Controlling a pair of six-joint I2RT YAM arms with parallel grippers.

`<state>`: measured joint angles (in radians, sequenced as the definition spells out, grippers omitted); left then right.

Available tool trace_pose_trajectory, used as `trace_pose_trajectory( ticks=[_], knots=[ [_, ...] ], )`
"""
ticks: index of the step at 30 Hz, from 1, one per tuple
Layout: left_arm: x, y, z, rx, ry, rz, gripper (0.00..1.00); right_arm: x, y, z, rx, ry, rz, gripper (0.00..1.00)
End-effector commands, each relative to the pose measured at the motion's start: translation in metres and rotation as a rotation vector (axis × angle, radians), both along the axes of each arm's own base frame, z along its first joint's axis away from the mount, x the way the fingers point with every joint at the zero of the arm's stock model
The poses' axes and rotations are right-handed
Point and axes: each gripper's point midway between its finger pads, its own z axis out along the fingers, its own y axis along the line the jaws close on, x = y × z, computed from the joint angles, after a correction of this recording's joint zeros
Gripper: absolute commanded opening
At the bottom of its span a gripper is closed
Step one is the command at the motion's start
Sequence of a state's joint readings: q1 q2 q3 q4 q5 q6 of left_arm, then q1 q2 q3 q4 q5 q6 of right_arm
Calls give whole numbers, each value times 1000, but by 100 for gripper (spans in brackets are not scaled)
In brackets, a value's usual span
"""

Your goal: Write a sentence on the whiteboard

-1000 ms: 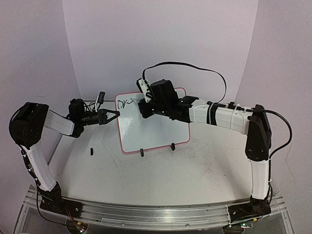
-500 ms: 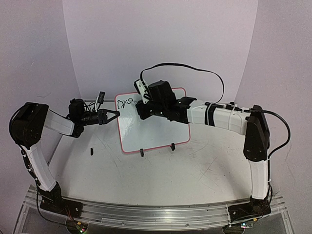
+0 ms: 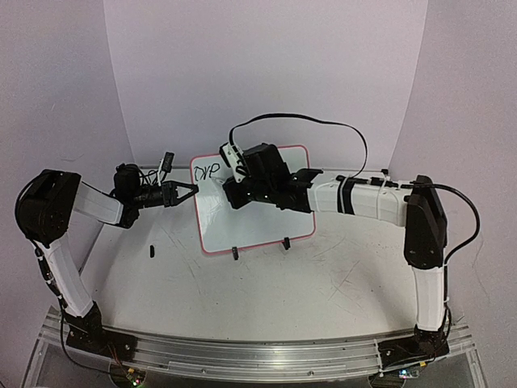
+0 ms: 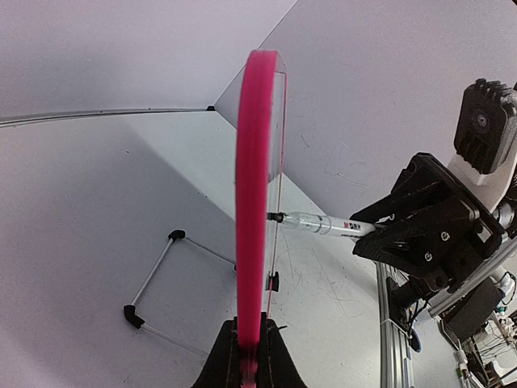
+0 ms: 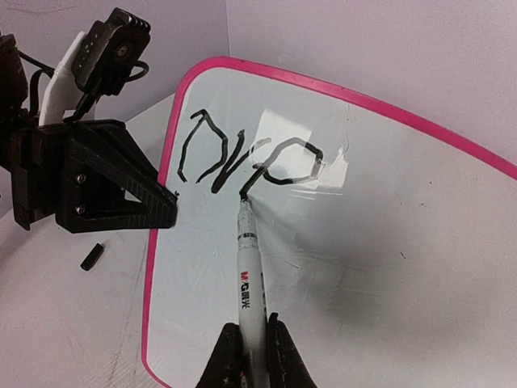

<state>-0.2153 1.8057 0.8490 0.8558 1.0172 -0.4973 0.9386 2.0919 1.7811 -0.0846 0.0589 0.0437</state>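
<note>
Gripping: right gripper [image 5: 250, 347] is clamping the marker [image 5: 249, 275], tip touching the board.
Left gripper [image 4: 249, 360]: is pinching the whiteboard [image 3: 242, 230] by its left pink edge.
Whiteboard: is standing mid-table [image 3: 323, 283], between both grippers.
Sentence [image 5: 257, 166]: is showing only a few black strokes, top left.

Whiteboard [image 5: 363, 267]: glossy, smooth, reflective; pink plastic frame. Marker [image 5: 249, 279]: smooth white plastic barrel. Table [image 3: 307, 283]: matt white, scuffed.

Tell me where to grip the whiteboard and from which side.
On the whiteboard, take the left frame edge, coming from the left: it stands propped and edge-on there, thin enough to pinch, leaving the face free for the marker. The left gripper clamps exactly there.
</note>
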Motion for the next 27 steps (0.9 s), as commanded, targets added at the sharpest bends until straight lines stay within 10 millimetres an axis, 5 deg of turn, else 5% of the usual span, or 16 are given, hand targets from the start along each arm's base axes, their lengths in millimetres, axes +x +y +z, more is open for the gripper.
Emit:
trace_pose_trajectory(
  ticks=[1, 11, 18, 27],
  knots=[
    [-2, -6, 24, -16, -104, -44, 0, 5, -23, 0, -33, 1, -76, 0],
    [-3, -6, 24, -16, -104, -48, 0, 9, -41, 14, -40, -43, -140, 0],
    [-2, -6, 23, -15, -102, -42, 0, -35, -26, 76, 170, -134, 83, 0],
    [-5, -7, 31, -20, -120, -60, 0, -36, -26, 90, 162, -182, 103, 0]
  ],
)
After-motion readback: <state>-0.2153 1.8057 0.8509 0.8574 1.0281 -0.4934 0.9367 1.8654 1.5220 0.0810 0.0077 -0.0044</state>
